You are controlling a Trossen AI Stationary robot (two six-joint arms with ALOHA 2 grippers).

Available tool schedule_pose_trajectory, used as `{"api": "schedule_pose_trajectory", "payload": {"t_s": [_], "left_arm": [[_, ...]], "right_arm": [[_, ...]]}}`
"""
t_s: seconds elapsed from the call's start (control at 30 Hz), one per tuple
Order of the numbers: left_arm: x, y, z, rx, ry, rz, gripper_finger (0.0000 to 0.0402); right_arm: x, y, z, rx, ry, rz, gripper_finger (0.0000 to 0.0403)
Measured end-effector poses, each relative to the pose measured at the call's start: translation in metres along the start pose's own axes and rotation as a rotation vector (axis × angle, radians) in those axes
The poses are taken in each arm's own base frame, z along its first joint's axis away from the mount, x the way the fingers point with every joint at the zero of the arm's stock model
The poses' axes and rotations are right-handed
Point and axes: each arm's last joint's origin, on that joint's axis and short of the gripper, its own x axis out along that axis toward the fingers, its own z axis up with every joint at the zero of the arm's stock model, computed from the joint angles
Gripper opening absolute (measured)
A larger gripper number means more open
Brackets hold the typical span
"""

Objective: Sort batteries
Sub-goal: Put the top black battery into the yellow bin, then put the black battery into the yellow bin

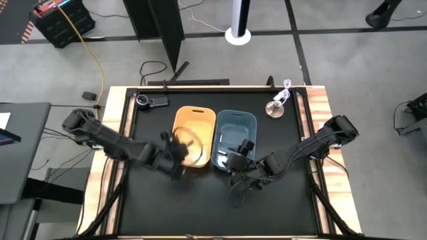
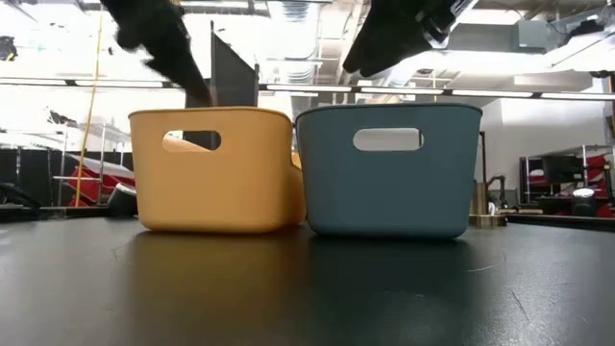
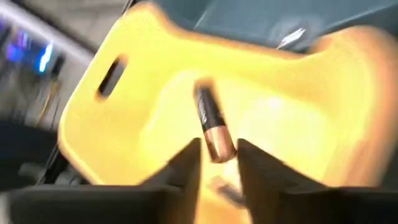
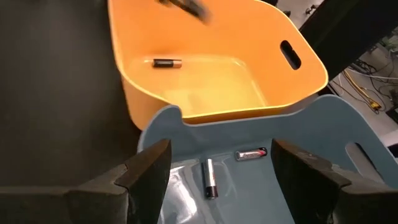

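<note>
A yellow bin (image 1: pixel 193 137) (image 2: pixel 216 171) and a blue bin (image 1: pixel 233 137) (image 2: pixel 389 171) stand side by side at mid-table. My left gripper (image 3: pixel 219 163) (image 1: pixel 179 145) hovers over the yellow bin, shut on a black-and-copper battery (image 3: pixel 210 121). Another black-and-copper battery (image 4: pixel 166 63) lies on the yellow bin's floor. My right gripper (image 4: pixel 217 171) (image 1: pixel 243 150) is open above the blue bin's near end and touches nothing. Two batteries, one (image 4: pixel 210 178) and another (image 4: pixel 251 154), lie on the blue bin's floor. My left gripper pinches the battery by its copper end (image 3: pixel 219 148) between its two fingertips (image 3: pixel 186 163). The fingers lie along the battery, and its black end (image 3: pixel 204 93) sticks out beyond them. The battery is lifted clear above the inside of the yellow bin (image 3: pixel 155 93).
A round metal disc with a white cord (image 1: pixel 275 107) lies near the table's far right corner. A black round-lensed gadget (image 1: pixel 148 101) sits near the far left corner. The black tabletop in front of the bins (image 2: pixel 307 288) is bare.
</note>
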Motion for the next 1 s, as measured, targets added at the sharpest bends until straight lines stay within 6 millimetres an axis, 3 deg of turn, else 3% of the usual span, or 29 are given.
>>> {"api": "schedule_pose_trajectory", "payload": {"t_s": [0.07, 0.17, 0.27, 0.4, 0.53, 0.6, 0.73, 0.87, 1.0], "left_arm": [[0.012, 0.012, 0.001, 0.003, 0.063, 0.012, 0.0149], [0.007, 0.019, 0.005, -0.011, 0.057, -0.061, 0.0232], [-0.022, 0.016, 0.005, -0.031, -0.043, -0.133, 0.0287], [-0.075, 0.007, -0.010, -0.067, -0.173, -0.252, 0.0303], [-0.124, -0.029, -0.045, -0.003, -0.246, -0.422, 0.0288], [-0.135, -0.052, -0.066, 0.067, -0.236, -0.462, 0.0278], [-0.141, -0.097, -0.096, 0.141, -0.208, -0.506, 0.0260], [-0.147, -0.139, -0.103, 0.160, -0.172, -0.610, 0.0259], [-0.139, -0.170, -0.110, 0.198, -0.135, -0.602, 0.0276]], "right_arm": [[-0.002, 0.002, -0.001, -0.002, -0.005, 0.009, 0.0291], [-0.005, 0.005, -0.001, -0.025, -0.012, 0.021, 0.0291], [-0.007, 0.007, 0.000, -0.057, -0.025, 0.031, 0.0291], [-0.005, 0.007, 0.004, -0.077, -0.051, 0.037, 0.0291], [-0.007, 0.010, 0.006, -0.064, -0.069, 0.060, 0.0291], [-0.012, 0.014, 0.004, -0.079, -0.069, 0.092, 0.0291], [-0.021, 0.022, 0.001, -0.086, -0.079, 0.130, 0.0291], [-0.027, 0.026, -0.001, -0.068, -0.087, 0.149, 0.0291], [-0.029, 0.028, -0.002, -0.012, -0.086, 0.160, 0.0291]]}}
